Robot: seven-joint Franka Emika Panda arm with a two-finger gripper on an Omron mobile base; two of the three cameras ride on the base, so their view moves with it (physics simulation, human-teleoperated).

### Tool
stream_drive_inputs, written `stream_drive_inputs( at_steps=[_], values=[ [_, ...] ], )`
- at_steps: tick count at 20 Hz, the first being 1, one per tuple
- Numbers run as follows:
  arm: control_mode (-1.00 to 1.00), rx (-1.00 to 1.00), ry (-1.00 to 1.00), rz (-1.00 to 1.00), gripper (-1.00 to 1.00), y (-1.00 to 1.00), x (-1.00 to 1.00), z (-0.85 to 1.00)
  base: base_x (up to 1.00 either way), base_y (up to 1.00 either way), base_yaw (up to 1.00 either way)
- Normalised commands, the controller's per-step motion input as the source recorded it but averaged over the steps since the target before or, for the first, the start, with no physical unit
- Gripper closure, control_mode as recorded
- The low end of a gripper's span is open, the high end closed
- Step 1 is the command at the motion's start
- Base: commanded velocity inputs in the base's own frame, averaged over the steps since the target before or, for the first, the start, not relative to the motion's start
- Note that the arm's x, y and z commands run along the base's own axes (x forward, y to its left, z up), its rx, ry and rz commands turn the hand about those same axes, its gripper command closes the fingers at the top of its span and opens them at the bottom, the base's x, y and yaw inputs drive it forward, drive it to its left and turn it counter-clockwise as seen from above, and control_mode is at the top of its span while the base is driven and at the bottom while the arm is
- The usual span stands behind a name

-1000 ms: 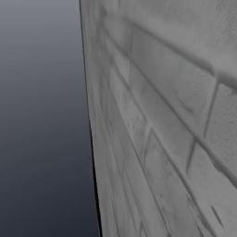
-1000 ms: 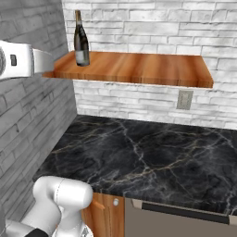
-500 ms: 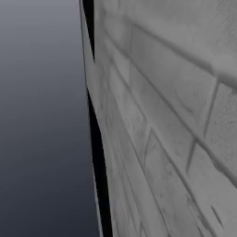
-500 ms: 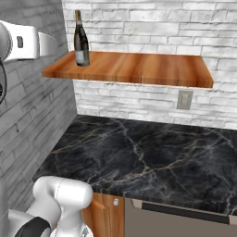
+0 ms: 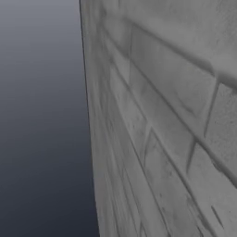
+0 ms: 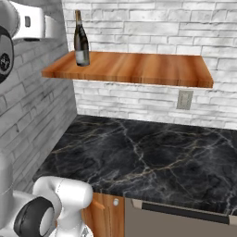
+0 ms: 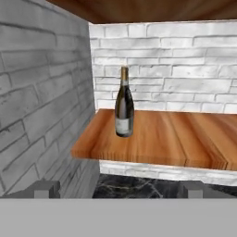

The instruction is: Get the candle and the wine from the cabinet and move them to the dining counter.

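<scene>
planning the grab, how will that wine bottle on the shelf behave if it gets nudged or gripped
The wine stands tall on a narrow base, so a high nudge would probably tip it. It looks like smooth glass: likely rigid, slippery and breakable. It sits near the left end of the cabinet, so a fall could carry it off. The gripper is open, well short.

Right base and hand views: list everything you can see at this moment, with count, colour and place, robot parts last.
wine bottle: one, dark glass with pale label, upright near the left end of the lower shelf.
shelves: two, orange-brown wood, one above the other on the back brick wall above the counter.
counter: one, black marble with pale veins, below the shelves.
wall outlet: one, pale grey, on the back wall under the lower shelf's right part.
brick walls: two, grey-white, back and left side.
base cabinet: one, orange-brown wood, under the counter.
gripper: one, grey fingertips apart, open, facing the bottle and short of the lower shelf.
</scene>
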Motion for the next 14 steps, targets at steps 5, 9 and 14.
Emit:
stream_drive_inputs(
  at_steps=[5,9,14],
  values=[
    [-1.0,0.0,0.0,0.06,-1.0,0.05,0.37,0.0,0.0,0.0,0.0],
    [-1.0,0.0,-0.05,0.07,-1.0,0.04,0.36,-0.04,0.0,0.0,0.0],
    [-1.0,0.0,-0.04,0.07,-1.0,0.01,0.41,-0.07,0.0,0.0,0.0]
  ],
)
